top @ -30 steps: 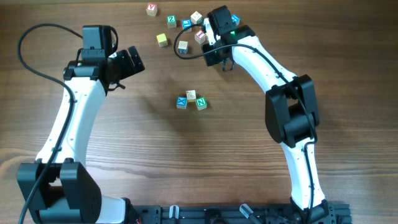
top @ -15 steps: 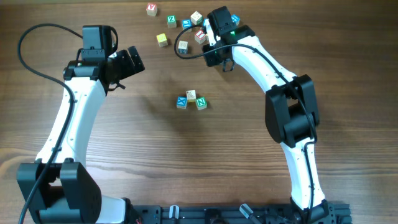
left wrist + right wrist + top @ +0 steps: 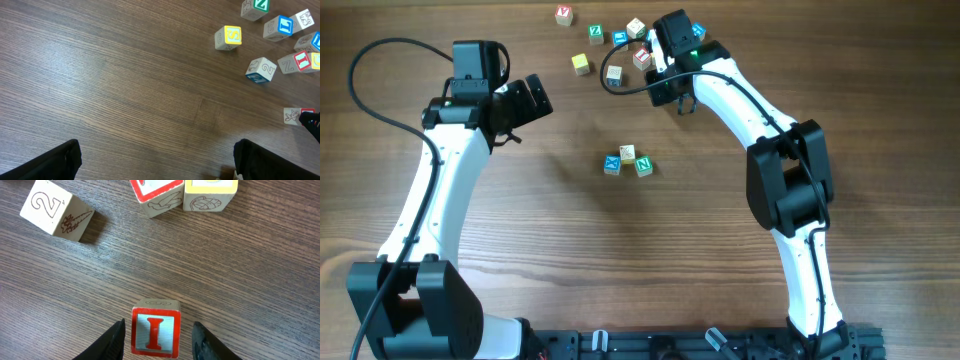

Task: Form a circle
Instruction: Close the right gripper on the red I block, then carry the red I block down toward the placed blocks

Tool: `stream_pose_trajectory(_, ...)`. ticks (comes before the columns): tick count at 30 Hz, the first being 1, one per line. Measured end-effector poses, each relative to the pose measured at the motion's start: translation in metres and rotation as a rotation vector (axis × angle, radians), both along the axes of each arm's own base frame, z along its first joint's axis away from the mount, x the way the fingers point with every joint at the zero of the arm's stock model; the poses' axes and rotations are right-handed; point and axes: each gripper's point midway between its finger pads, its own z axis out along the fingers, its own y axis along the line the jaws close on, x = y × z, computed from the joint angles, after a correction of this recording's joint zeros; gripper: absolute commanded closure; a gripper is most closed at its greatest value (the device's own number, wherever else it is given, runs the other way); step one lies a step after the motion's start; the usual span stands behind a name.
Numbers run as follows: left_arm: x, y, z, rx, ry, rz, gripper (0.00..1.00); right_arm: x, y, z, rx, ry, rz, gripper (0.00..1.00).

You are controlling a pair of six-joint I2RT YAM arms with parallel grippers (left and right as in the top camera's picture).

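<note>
Presently the right hand (image 3: 159, 337) is held part-open astride the red I cube (image 3: 155, 327) near the far edge of the table (image 3: 520, 250) — a gap is seen at each finger, so nothing is gripped. The circle (image 3: 627, 158), three cubes as yet, is found at the table's middle, toward the near edge from that hand. The left hand (image 3: 157, 160) is spread wide and empty — farther from the cube.

Frame edges crop the right pincer (image 3: 158, 334) to its fingertips and cut a red-faced cube (image 3: 157, 195) and a yellow-faced cube (image 3: 210, 197).
</note>
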Motion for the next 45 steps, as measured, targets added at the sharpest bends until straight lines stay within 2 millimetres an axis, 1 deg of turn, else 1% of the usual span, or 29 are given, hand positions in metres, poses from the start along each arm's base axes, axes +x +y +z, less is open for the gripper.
stream_pose_trajectory(11, 0.000, 0.000, 0.000, 0.000, 0.000, 0.000, 0.00, 0.000, 0.000, -0.002, 0.003, 0.003, -0.010, 0.57)
stream_pose_trajectory(13, 0.000, 0.000, 0.000, 0.000, 0.000, 0.000, 0.00, 0.000, 0.000, -0.003, 0.001, 0.006, -0.010, 0.56)
stream_pose_trajectory(15, 0.000, 0.000, 0.000, 0.000, 0.000, 0.000, 0.00, -0.001, -0.001, -0.004, 0.000, 0.011, -0.012, 0.53)
stream_pose_trajectory(19, 0.000, 0.000, 0.000, 0.000, 0.000, 0.000, 0.00, -0.002, -0.001, -0.006, -0.002, 0.016, -0.014, 0.53)
stream_pose_trajectory(20, 0.000, 0.000, 0.000, 0.000, 0.000, 0.000, 0.00, -0.001, -0.001, -0.006, -0.002, 0.016, -0.014, 0.54)
stream_pose_trajectory(22, 0.000, 0.000, 0.000, 0.000, 0.000, 0.000, 0.00, -0.001, -0.001, -0.008, -0.002, 0.016, -0.014, 0.62)
stream_pose_trajectory(27, 0.000, 0.000, 0.000, 0.000, 0.000, 0.000, 0.00, -0.002, -0.001, -0.013, -0.002, 0.025, -0.021, 0.64)
stream_pose_trajectory(29, 0.000, 0.000, 0.000, 0.000, 0.000, 0.000, 0.00, -0.002, -0.001, -0.013, -0.002, 0.025, -0.021, 0.69)
stream_pose_trajectory(34, 0.000, 0.000, 0.000, 0.000, 0.000, 0.000, 0.00, -0.002, -0.001, -0.013, 0.000, 0.027, -0.027, 0.70)
stream_pose_trajectory(37, 0.000, 0.000, 0.000, 0.000, 0.000, 0.000, 0.00, -0.006, -0.003, -0.010, -0.006, 0.040, -0.027, 0.70)
stream_pose_trajectory(38, 0.000, 0.000, 0.000, 0.000, 0.000, 0.000, 0.00, -0.008, -0.004, -0.006, -0.007, 0.043, -0.027, 0.70)
stream_pose_trajectory(39, 0.000, 0.000, 0.000, 0.000, 0.000, 0.000, 0.00, -0.013, -0.006, 0.006, -0.009, 0.046, -0.027, 0.70)
stream_pose_trajectory(41, 0.000, 0.000, 0.000, 0.000, 0.000, 0.000, 0.00, -0.017, -0.008, 0.028, 0.000, 0.031, -0.031, 0.71)
stream_pose_trajectory(42, 0.000, 0.000, 0.000, 0.000, 0.000, 0.000, 0.00, -0.024, -0.011, 0.042, 0.001, 0.039, -0.037, 0.71)
stream_pose_trajectory(43, 0.000, 0.000, 0.000, 0.000, 0.000, 0.000, 0.00, -0.030, -0.013, 0.058, 0.007, 0.038, -0.043, 0.74)
stream_pose_trajectory(44, 0.000, 0.000, 0.000, 0.000, 0.000, 0.000, 0.00, -0.033, -0.014, 0.068, 0.016, 0.037, -0.049, 0.76)
stream_pose_trajectory(45, 0.000, 0.000, 0.000, 0.000, 0.000, 0.000, 0.00, -0.043, -0.015, 0.105, 0.053, 0.011, -0.049, 0.76)
